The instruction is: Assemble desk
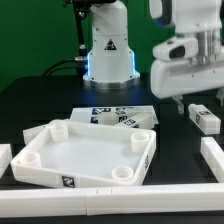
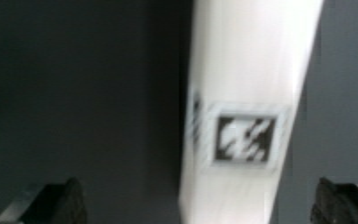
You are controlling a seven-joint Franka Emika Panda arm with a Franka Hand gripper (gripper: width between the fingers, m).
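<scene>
The desk top (image 1: 85, 150), a white tray with a raised rim and round corner sockets, lies at the front of the exterior view, left of centre. A short white leg (image 1: 205, 118) with a black-and-white tag lies on the black table at that view's right. My gripper (image 1: 186, 104) hangs just above and beside this leg. In the wrist view the leg (image 2: 247, 100) runs lengthwise below the gripper (image 2: 202, 205), blurred, its tag facing the camera. The dark fingertips (image 2: 51, 205) stand wide apart on either side of it, not touching. The gripper is open and empty.
White tagged pieces (image 1: 120, 115) lie behind the desk top; I cannot tell them apart. Long white border bars run along the front (image 1: 110, 187), left (image 1: 5, 160) and right (image 1: 212, 155). The robot base (image 1: 108, 50) stands at the back.
</scene>
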